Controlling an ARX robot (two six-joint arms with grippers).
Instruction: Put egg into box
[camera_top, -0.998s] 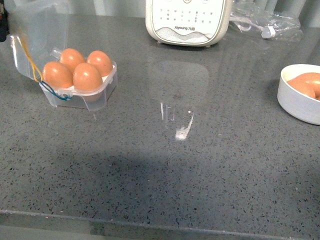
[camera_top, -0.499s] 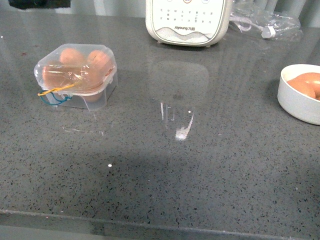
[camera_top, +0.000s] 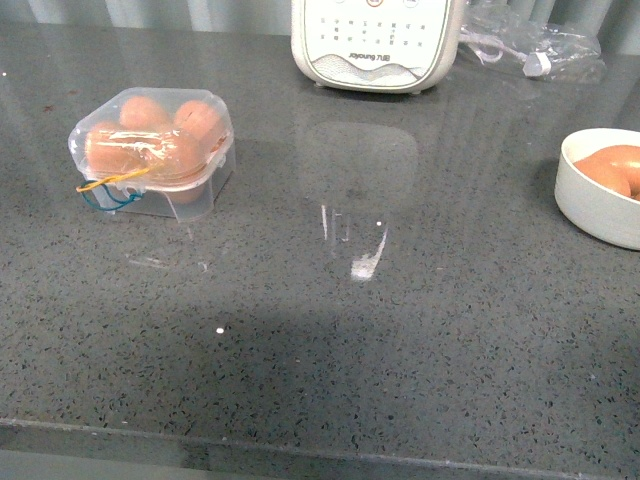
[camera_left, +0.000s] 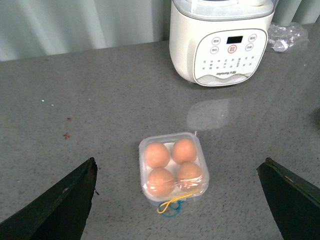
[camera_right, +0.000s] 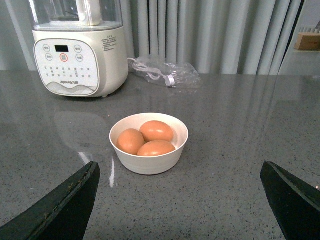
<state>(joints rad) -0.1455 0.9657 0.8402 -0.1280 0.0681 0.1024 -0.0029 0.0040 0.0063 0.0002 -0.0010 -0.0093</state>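
Observation:
The clear box (camera_top: 150, 152) stands at the far left of the counter with its lid shut over several brown eggs (camera_top: 140, 148). Yellow and blue elastic bands (camera_top: 105, 188) hang at its front. In the left wrist view the box (camera_left: 173, 165) lies below and between the wide-open fingers, eggs (camera_left: 157, 155) in all its cells. My left gripper (camera_left: 177, 210) is open and empty, raised above the box. My right gripper (camera_right: 181, 205) is open and empty, short of the white bowl (camera_right: 149, 161). Neither arm shows in the front view.
The white bowl (camera_top: 598, 200) at the right edge holds three more brown eggs (camera_right: 156, 131). A cream soy-milk machine (camera_top: 376, 42) stands at the back middle, a clear plastic bag (camera_top: 530, 45) to its right. The counter's front edge (camera_top: 300, 450) is near.
The box lid, open a second ago, closed over the eggs. A dark shape at the top left has since gone from the front view.

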